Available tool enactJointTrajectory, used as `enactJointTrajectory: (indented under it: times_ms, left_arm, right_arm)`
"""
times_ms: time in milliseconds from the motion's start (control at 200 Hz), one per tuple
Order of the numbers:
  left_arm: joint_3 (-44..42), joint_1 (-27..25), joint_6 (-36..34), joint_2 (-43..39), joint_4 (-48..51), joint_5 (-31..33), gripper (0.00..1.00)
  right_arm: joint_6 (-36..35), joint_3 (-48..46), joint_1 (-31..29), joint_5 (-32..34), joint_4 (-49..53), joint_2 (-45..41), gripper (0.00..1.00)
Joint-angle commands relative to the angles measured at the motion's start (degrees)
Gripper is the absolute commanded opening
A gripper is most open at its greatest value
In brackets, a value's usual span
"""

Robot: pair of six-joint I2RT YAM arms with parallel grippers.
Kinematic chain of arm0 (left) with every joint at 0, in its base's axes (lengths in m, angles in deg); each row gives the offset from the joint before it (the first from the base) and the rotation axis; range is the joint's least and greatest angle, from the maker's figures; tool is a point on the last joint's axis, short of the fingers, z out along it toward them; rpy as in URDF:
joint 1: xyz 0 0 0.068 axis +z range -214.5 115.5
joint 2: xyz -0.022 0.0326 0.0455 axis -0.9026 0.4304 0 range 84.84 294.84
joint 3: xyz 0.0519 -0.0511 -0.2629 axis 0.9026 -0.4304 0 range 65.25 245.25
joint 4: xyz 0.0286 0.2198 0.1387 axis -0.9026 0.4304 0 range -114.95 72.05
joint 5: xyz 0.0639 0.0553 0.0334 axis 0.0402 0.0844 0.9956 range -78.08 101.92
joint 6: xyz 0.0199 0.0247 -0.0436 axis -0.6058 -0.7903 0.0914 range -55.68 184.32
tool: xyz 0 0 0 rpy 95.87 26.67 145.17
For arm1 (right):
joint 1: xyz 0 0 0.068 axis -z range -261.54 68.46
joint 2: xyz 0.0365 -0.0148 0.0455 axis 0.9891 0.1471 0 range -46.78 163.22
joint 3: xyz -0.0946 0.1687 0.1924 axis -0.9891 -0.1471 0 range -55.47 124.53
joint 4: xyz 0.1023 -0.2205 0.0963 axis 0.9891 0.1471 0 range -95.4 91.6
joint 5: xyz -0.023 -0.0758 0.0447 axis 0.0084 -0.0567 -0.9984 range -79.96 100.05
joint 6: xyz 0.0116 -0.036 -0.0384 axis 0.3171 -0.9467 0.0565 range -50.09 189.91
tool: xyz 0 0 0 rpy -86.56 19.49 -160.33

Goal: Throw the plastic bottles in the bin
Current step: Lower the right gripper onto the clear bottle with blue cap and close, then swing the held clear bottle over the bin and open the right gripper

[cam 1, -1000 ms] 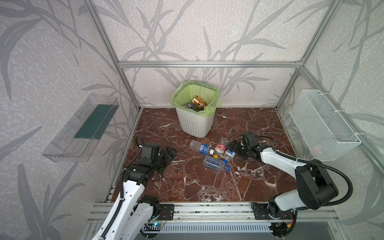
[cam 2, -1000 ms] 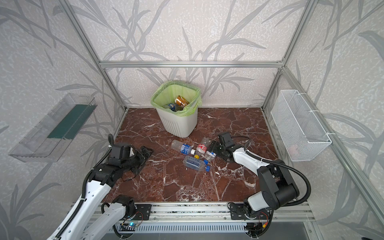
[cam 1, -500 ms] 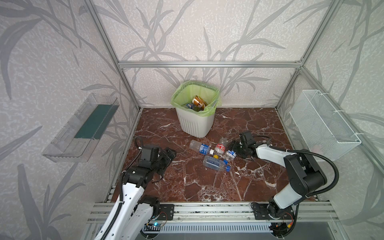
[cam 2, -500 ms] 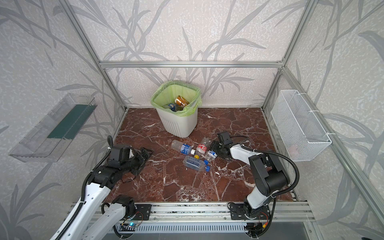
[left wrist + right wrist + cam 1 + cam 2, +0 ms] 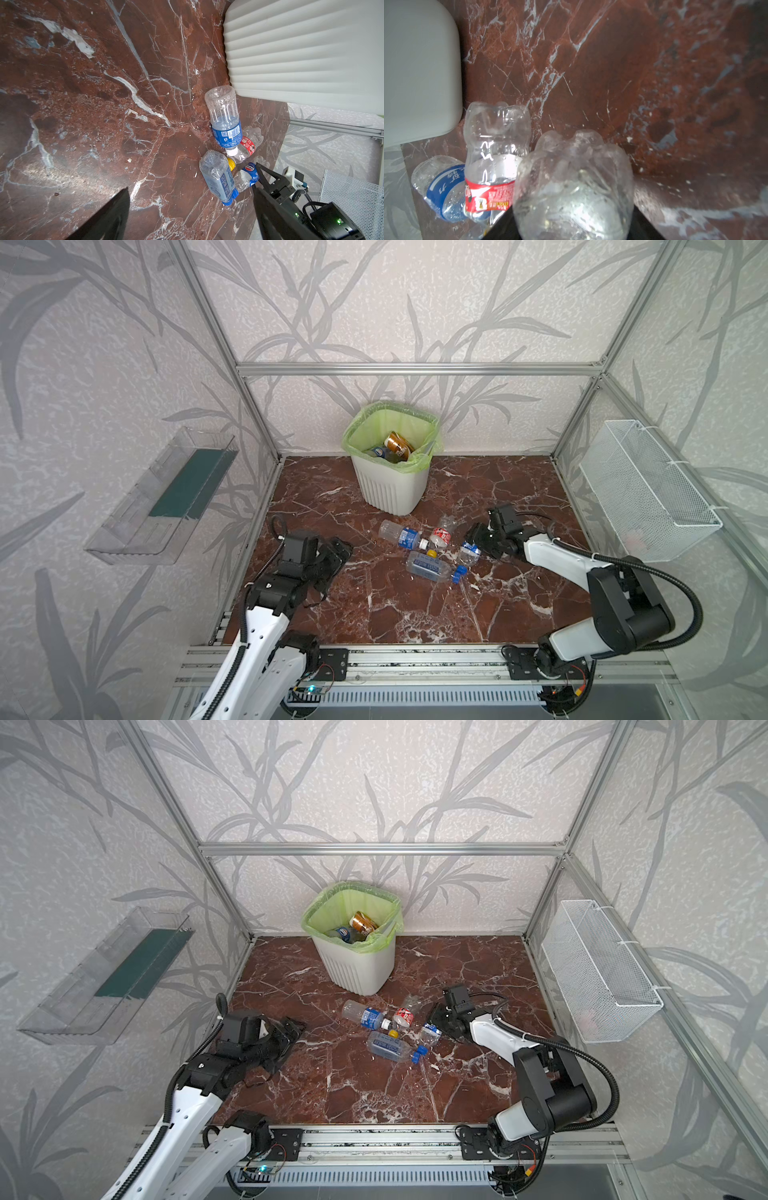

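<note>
Since a second ago the right claw (image 5: 473,545) has been drawn in from a wide spread and brought slightly away from the cluster of bottles, and its arm has been shifted behind it; the left claw (image 5: 337,556) has hardly been moved and is held spread and empty, low over the left side of the bench (image 5: 374,605); the right claw is now seen pinching the small crushed bottle (image 5: 468,554), a clear one with a blue label, whose base fills the space between the dark fingers in the right wrist view; this bottle appears to be resting on the bench, not yet lifted, just beside the red-labelled bottle (image 5: 441,534); the blue-labelled bottle (image 5: 400,534) and the flat clear bottle (image 5: 430,568) are left lying in the same cluster, near the foot of the bin (image 5: 390,493); other bottles, a brown-gold one among them, are already lodged inside the green liner; the grasp is therefore judged all but made, and a lift and a carry over the rim are called for next; three more bottles would then remain on the bench, so the task is judged well advanced but unfinished; the thin crumpled wall could be squeezed out of the grip, or the red-labelled neighbour knocked, so a gentle lift is advised.
</note>
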Motion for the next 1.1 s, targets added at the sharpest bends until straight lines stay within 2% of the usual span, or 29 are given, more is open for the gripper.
enactJointTrajectory:
  times_ms: [0,325,560,730,815,875,950,1025,1095]
  left_arm:
    - [-0.54,0.24,0.95,0.12,-0.35,0.24,0.93]
    - [-1.42,0.17,1.16,0.86,-1.28,0.09,0.93]
    - [-1.65,0.19,1.04,1.65,-1.58,-0.28,0.93]
    - [-1.39,0.22,0.76,1.73,-0.42,-0.35,0.92]
    - [-1.02,0.24,0.76,1.78,-0.08,-0.42,0.92]
    - [-0.37,0.24,0.76,1.95,0.19,-0.4,0.92]
    - [0.82,0.2,1.05,2.57,0.45,-0.34,0.92]
    - [2.92,0.21,1.95,3.57,0.48,-0.72,0.92]
    - [5.98,0.23,2.68,4.93,0.89,-1.04,0.92]
  right_arm:
    - [-0.94,-2.6,0.27,0.04,4.2,-4.07,0.63]
    - [0.15,-9.91,0.35,-1.84,9.48,-15.42,0.63]
    - [2.8,-14.1,0.39,-6.68,10.26,-22.97,0.63]
    - [4.13,-13.22,0.39,-8.63,9.64,-29.13,0.63]
    - [5.75,-10.83,0.35,-8.84,6.17,-30.73,0.63]
    - [6.57,-6.36,0.29,-9.11,3.41,-30.07,0.63]
    - [7.24,4.66,0.3,-10.46,0.23,-25.29,0.63]
    - [8.11,24.57,-0.93,-11.17,-1.77,-16.9,0.63]
    - [4.67,47.3,-3.79,-7.56,3.82,-6.62,0.69]
